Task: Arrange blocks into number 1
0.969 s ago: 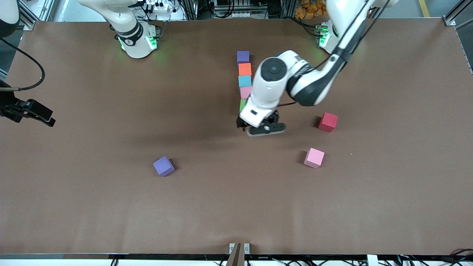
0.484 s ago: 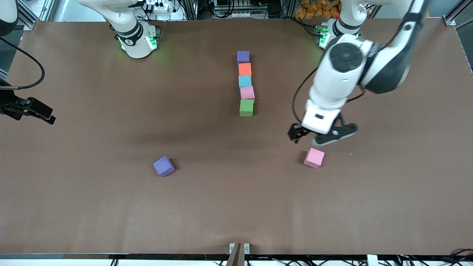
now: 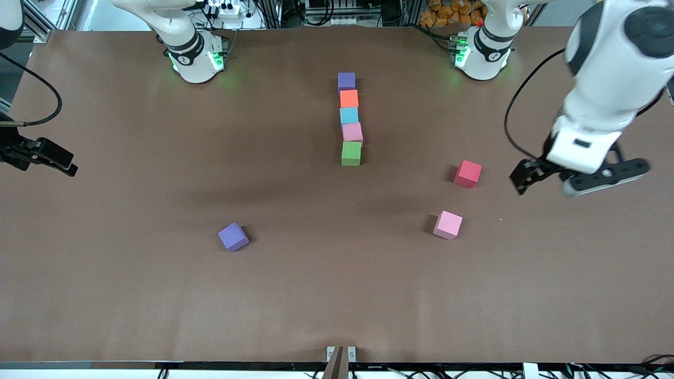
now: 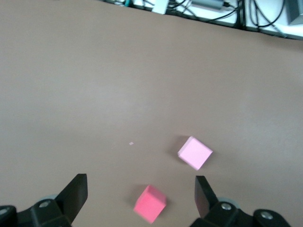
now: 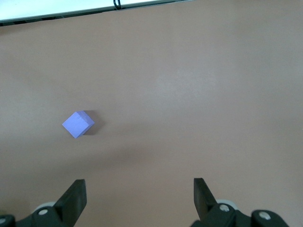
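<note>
Five blocks lined up, three loose

Left gripper (image 3: 576, 179) hangs wide open and empty, toward the left arm's end from the red block (image 3: 467, 173); right gripper (image 5: 137, 198) waits, also wide open.

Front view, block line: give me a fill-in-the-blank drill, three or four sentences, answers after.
1. The line of small foam cubes runs purple cube, orange cube, light blue cube, pink cube, and ends nearest the front camera with a ____ cube.
2. The loose red foam cube lies ____ from the front camera than the loose pink foam cube.
3. The left claw hangs with jaws ____ and holds nothing.

Missing words: green; farther; open
</note>
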{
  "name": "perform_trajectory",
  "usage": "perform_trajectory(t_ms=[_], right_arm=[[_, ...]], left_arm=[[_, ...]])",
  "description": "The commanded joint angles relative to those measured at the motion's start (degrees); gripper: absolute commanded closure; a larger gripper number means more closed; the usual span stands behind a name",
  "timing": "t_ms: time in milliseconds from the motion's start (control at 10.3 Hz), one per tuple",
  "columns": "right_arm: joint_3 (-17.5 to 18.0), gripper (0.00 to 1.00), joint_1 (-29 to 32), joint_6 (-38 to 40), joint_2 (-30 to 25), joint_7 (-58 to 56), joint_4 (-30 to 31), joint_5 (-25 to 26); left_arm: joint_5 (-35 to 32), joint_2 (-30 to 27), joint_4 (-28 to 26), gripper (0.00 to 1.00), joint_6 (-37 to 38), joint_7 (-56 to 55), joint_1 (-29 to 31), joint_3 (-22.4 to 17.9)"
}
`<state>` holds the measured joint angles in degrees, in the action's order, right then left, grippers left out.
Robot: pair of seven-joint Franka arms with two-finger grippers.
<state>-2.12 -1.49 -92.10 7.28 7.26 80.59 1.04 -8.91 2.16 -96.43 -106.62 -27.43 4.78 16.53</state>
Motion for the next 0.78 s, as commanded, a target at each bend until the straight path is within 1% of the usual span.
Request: perform_trajectory(t_ms=[0,194,388,678], right_arm=[[0.36,0.0,0.79,1.05,0.63,-1.02,-1.58,-0.69],[0.36,0.0,0.79,1.05,0.63,-1.02,-1.58,-0.77],[0.36,0.0,0.79,1.05,0.63,-1.02,-1.58,-0.78],[0.36,0.0,0.79,1.05,0.63,-1.02,-1.58,-0.78]], left_arm=[[3.37,-6.0,-1.48,0.0,6.48,9.72,2.95,-2.46],[3.54,-7.51,-0.26,0.0,8.7,13.62,3.04,-5.35],[4.15,-6.91,6.49,0.0,14.13,15.74,2.87,-5.8],[7.75,-6.9,6.78,0.0,15.21,15.75,2.87,-6.59]])
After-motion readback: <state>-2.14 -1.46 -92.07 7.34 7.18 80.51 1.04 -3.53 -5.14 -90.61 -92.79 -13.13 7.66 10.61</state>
